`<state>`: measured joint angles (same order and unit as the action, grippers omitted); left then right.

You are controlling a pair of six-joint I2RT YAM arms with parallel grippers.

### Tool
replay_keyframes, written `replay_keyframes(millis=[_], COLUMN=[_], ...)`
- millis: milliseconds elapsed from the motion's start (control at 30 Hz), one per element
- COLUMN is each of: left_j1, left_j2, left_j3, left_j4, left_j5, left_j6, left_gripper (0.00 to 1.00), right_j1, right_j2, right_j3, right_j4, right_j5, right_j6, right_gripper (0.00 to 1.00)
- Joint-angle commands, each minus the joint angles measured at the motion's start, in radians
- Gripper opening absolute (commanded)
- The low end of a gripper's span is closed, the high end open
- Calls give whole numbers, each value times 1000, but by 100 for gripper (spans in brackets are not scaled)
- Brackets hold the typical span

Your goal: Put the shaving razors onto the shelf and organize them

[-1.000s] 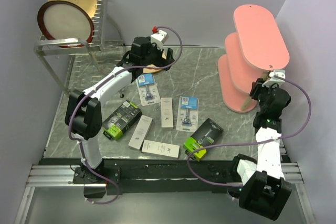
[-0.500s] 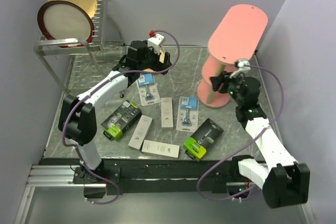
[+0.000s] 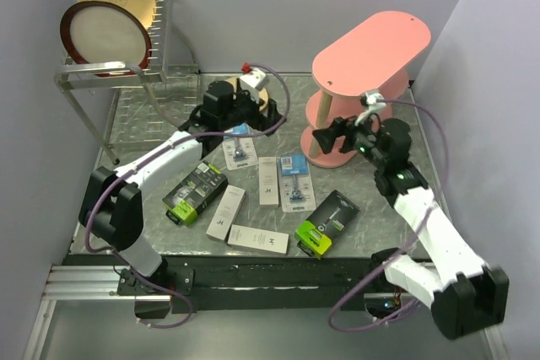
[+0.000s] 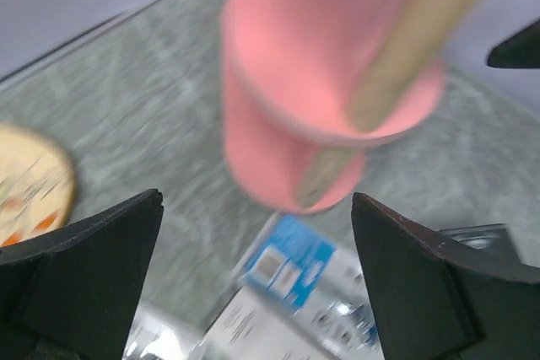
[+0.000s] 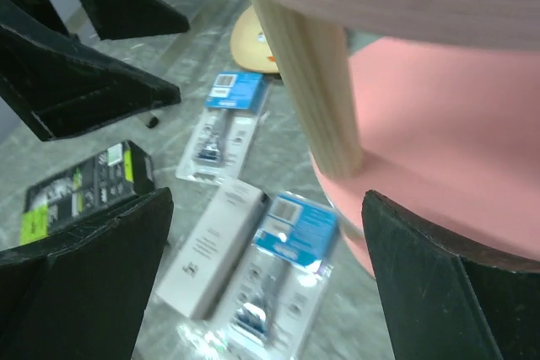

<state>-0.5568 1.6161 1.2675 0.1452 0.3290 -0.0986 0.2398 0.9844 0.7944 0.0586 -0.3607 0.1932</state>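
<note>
- All seven razors lie flat on the table (image 3: 291,128), left of the shelf (image 3: 371,48) and in front of it, one blister card right against its foot. None is on a board yet.
- Black-green boxes (image 3: 194,191): two, one near left and one near right. They are probably stiff card and light. Take one across its narrow width, on the long edges.
- White boxes (image 3: 268,180): three, slim and plain, lying between the black-green ones. They are likely very light and easily crushed, so close gently on the long sides.
- Blister cards (image 3: 294,180): two, blue and white, each with a razor under clear plastic. The film is probably slick and the card thin and bendy. Grip over the raised bubble rather than the flat margin.
- Shelf: pink oval boards on pale wooden posts, at the far right of the table. It stands upright, and its foot sits flat on the table.
- Right gripper (image 3: 323,137): fingers wide apart and holding nothing, just beside a post (image 5: 312,90) of the shelf.
- Left gripper (image 3: 263,117): fingers wide apart and empty, above the far blister card and facing the shelf.
</note>
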Motion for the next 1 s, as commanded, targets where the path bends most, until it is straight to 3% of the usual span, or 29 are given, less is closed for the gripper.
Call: replay_keyframes(millis=[0,300,633,900,967], left_j1=[-67,-118,-149,-137,-100], left_j2=[40,189,327,356,373], left_j3=[33,141,285,346,395], left_j4=[198,396,447,320,262], left_j5=[110,105,65,-417,-470], left_j6=[-33,-73,-119,-107,-112], left_gripper=[99,99,99,99,99], right_j1=[-98,-397,-484,-491,-493], right_j2=[-122,-18,121,338,399], right_j3=[38,114,175,210,233], right_j4=[-241,-307,-221,35,91], right_j5=[20,103,154,178,186], right_j6=[-84,28,46,95,103], right_gripper=[100,100,100,100,100])
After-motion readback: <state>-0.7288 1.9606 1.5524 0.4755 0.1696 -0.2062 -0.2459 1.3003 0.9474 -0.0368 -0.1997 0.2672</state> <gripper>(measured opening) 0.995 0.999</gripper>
